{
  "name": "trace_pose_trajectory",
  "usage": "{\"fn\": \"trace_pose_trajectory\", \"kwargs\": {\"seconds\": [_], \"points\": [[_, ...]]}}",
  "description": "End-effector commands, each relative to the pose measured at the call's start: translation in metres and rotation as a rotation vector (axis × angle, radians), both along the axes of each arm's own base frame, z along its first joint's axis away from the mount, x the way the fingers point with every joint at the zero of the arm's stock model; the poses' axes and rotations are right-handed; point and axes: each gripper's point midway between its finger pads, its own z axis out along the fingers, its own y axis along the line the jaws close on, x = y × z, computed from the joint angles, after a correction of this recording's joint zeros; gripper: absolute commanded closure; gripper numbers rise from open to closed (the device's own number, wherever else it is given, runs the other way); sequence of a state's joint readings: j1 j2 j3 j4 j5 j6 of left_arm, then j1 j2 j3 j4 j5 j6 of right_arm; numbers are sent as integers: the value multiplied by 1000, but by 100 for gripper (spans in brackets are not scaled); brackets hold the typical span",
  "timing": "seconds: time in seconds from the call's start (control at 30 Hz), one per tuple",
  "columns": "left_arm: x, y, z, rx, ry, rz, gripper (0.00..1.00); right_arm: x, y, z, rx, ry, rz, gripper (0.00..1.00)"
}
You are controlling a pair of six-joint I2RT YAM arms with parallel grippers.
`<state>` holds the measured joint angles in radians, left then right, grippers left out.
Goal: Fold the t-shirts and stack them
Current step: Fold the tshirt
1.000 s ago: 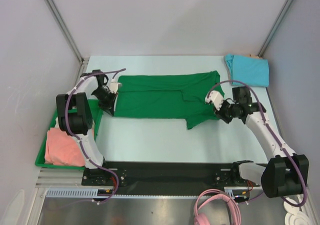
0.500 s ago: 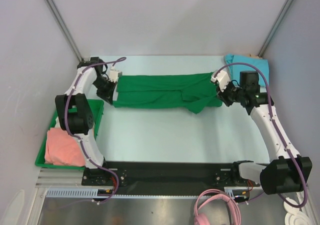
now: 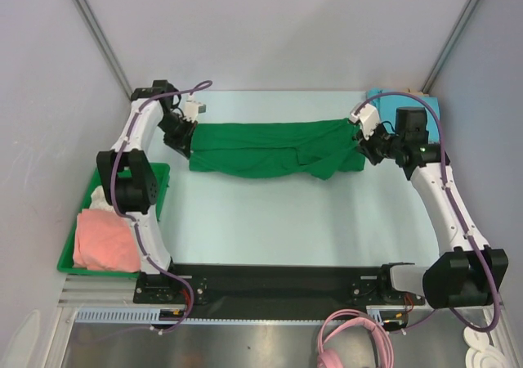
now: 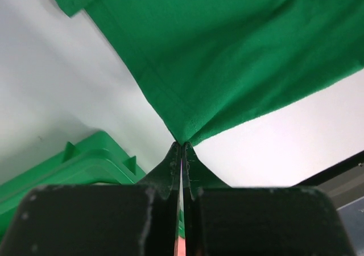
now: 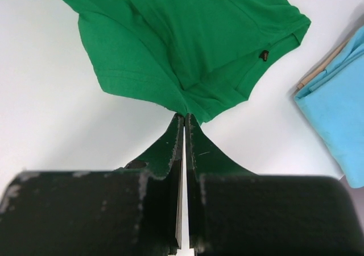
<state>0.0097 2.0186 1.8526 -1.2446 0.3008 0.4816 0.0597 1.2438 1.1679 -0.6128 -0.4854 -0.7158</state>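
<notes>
The pale table (image 3: 270, 221) bears a long green cotton t-shirt (image 3: 261, 147), stretched across its far half. A folded light-blue t-shirt (image 5: 338, 114) lies at the far right corner. The left gripper (image 4: 181, 146) is clenched on the green shirt's left end, and the right gripper (image 5: 185, 116) on its right end.

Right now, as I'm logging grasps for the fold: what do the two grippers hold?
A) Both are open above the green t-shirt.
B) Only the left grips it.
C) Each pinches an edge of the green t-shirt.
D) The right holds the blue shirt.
C: the wrist views show the left gripper and the right gripper each shut on a bunched edge of the green t-shirt; the blue shirt lies apart.
</notes>
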Motion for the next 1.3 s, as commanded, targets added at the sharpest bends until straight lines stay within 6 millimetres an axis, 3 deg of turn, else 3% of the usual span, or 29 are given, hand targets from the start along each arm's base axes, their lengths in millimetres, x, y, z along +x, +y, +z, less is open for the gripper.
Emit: {"fn": "trace_pose_trajectory", "kwargs": {"seconds": [0.0, 0.2, 0.5, 0.6, 0.63, 0.67, 0.73, 0.77, 0.8, 0.83, 0.87, 0.9, 0.93, 1.0, 1.13, 1.23, 1.27], "points": [[11, -4, 4, -33, -6, -13, 100, 21, -4, 27, 20, -82, -28, 100], [25, -3, -3, -30, 0, -11, 100, 42, -4, 25, 7, -81, -25, 100], [52, 7, -13, 10, -24, 13, 99, 91, -5, 8, -12, -52, -28, 100], [73, 15, -17, 45, -53, 29, 100, 113, -5, 1, -11, -44, -26, 100], [86, 18, -7, 60, -98, 36, 100, 121, -6, -3, -12, -42, -26, 100], [90, 21, -18, 77, -77, 41, 100, 129, -5, -5, -8, -41, -30, 100], [110, 29, -6, 98, -141, 69, 100, 156, -2, -13, 5, -36, -33, 100], [116, 35, -12, 119, -143, 89, 100, 165, -2, -14, 7, -35, -38, 100], [121, 38, -9, 135, -166, 104, 88, 181, -2, -22, -3, -26, -51, 96], [129, 41, -7, 147, -197, 123, 69, 187, -2, -24, -12, -31, -58, 75], [130, 42, -2, 153, -211, 136, 56, 193, -3, -26, -22, -34, -71, 65], [130, 41, 0, 152, -215, 136, 51, 199, -5, -23, -31, -52, -100, 58], [129, 42, 2, 153, -219, 143, 50, 200, -7, -15, -27, -71, -115, 51], [126, 40, 12, 141, -232, 144, 46, 195, -6, 6, 9, -106, -128, 48], [115, 27, 19, 82, -221, 115, 47, 165, 14, 0, 55, -43, -76, 45], [103, 10, 8, 44, -167, 72, 48, 135, 41, -47, 72, 120, 9, 47], [101, 8, 3, 41, -150, 70, 48, 131, 50, -54, 75, 158, 28, 47]]}}
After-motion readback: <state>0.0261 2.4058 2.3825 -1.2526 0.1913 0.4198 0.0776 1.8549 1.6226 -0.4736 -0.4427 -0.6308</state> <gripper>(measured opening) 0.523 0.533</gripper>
